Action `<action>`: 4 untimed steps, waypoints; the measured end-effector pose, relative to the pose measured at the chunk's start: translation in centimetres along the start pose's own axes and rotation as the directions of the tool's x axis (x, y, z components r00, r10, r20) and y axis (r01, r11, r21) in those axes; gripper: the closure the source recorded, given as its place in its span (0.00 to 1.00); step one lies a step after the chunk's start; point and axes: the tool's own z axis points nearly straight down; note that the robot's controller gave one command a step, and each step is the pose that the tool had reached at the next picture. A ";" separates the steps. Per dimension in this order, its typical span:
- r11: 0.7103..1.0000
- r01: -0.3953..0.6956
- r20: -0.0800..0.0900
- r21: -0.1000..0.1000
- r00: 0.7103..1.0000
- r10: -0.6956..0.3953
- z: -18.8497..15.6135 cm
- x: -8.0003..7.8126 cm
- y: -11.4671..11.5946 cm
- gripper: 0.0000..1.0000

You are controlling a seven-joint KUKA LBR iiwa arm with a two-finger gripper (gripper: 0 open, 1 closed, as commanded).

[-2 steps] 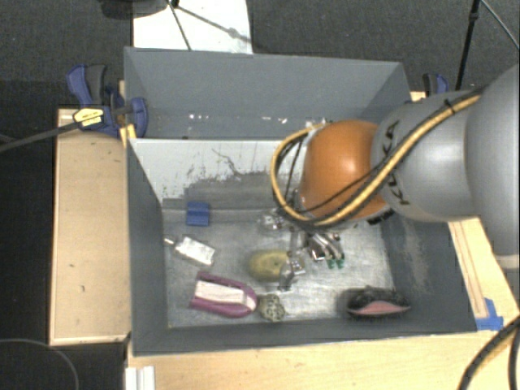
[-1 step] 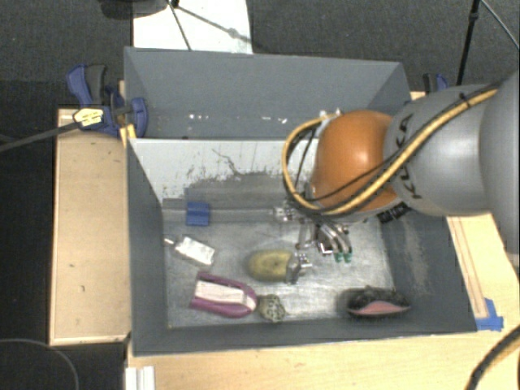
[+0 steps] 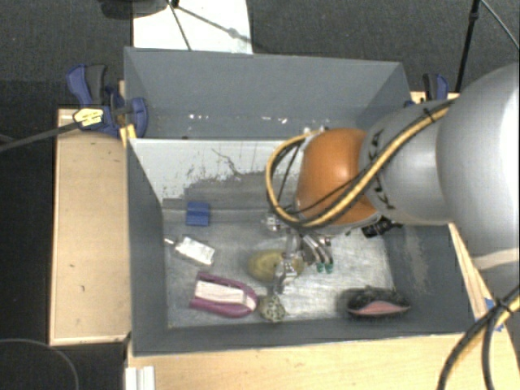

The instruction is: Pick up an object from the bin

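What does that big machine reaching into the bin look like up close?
The arm is a thick, rounded, silver-grey tube. At its wrist sits a smooth orange cover, domed like a ball. Black and yellow cables run along the arm and loop around the cover. Under it is a small metal gripper.

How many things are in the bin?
6: blue block back left, white piece near it, pink-and-white thing front left, tan lump by the hand, speckled ball at the front, dark pink-edged thing front right. The arm may hide more.
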 end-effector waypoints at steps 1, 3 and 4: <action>1.000 -0.002 0.003 0.001 1.000 0.002 -0.2 -0.1 0.0 0.00; 1.000 -0.005 0.007 -0.001 1.000 0.005 -4.8 -0.3 0.0 1.00; 1.000 -0.006 0.006 -0.001 1.000 0.006 -6.9 -0.4 0.1 1.00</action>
